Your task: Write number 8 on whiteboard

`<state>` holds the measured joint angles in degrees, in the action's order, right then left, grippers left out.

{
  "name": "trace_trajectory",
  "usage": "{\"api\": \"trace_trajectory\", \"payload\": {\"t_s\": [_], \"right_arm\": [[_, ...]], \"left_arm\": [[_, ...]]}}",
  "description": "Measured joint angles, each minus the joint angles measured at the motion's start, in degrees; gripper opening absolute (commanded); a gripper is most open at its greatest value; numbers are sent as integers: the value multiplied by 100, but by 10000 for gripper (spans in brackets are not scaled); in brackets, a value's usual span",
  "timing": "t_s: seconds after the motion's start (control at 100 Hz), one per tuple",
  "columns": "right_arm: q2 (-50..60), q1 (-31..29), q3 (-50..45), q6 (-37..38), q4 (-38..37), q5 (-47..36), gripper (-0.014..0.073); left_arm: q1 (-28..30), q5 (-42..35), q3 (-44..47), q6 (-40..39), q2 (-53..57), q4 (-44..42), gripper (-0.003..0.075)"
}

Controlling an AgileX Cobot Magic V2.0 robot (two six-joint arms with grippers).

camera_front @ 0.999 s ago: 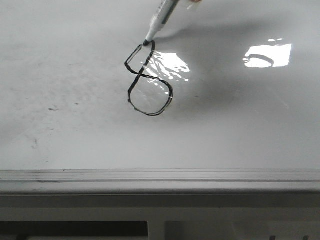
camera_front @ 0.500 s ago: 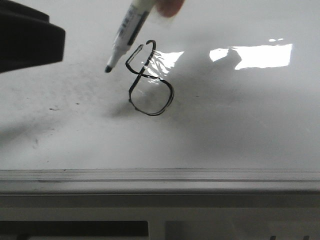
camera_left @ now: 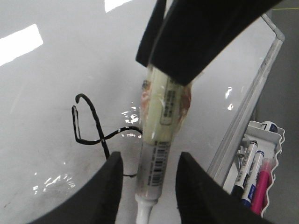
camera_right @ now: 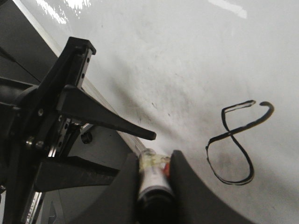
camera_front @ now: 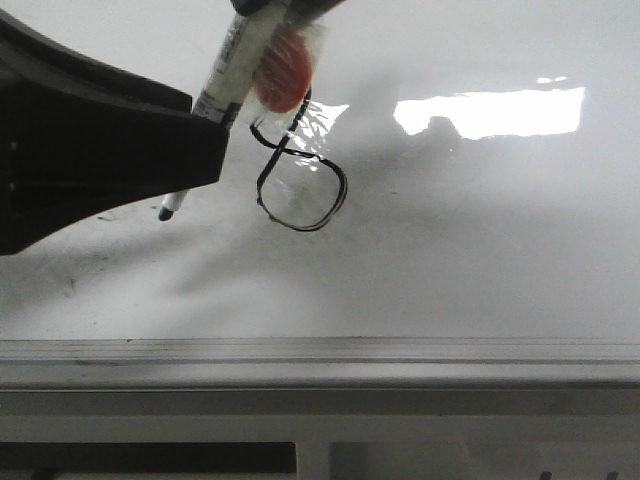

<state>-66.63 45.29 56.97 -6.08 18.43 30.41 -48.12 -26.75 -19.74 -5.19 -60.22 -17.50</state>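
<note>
The number 8 [camera_front: 298, 170] is drawn in black on the whiteboard [camera_front: 450, 260]. It also shows in the right wrist view [camera_right: 236, 142] and partly in the left wrist view [camera_left: 91, 123]. My right gripper [camera_right: 155, 161] is shut on a white marker [camera_front: 228, 75] with a red patch [camera_front: 284, 68]. The marker slants down to its dark tip [camera_front: 168, 211], which sits left of the 8. My left gripper [camera_front: 205, 130] is open, its jaws on either side of the marker's barrel [camera_left: 156, 163], with gaps on both sides [camera_left: 150, 156].
A grey metal edge rail [camera_front: 320, 352] runs along the board's near side. A white holder [camera_left: 261, 172] with several spare markers hangs past the rail. Window glare [camera_front: 490, 112] lies right of the 8, faint smudges [camera_front: 105, 216] to its left.
The marker lifted off the top of the 8 and swung left and down. My left gripper came in from the left and now straddles the marker.
</note>
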Motion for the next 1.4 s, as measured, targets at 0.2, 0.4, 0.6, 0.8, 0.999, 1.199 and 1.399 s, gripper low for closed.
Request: {"api": "trace_trajectory", "payload": {"t_s": [0.2, 0.4, 0.6, 0.8, 0.999, 1.199, 1.399], "right_arm": [[-9, 0, 0, 0, 84, 34, -52], [-9, 0, 0, 0, 123, 57, -52], [-9, 0, 0, 0, 123, 66, 42], [-9, 0, 0, 0, 180, 54, 371], [104, 0, 0, 0, 213, -128, 343], [321, 0, 0, 0, 213, -164, 343], [330, 0, 0, 0, 213, -142, 343]], "left_arm": [[0, -22, 0, 0, -44, -11, 62], [-27, -22, 0, 35, -55, -106, -20], [-27, -22, 0, 35, -55, -109, -20], [-27, 81, 0, -164, -55, -52, -20], [-27, 566, 0, -453, 174, 1167, -21], [36, 1300, -9, -475, 335, 3244, -20], [36, 1910, -136, -475, 335, 4144, -20]]}}
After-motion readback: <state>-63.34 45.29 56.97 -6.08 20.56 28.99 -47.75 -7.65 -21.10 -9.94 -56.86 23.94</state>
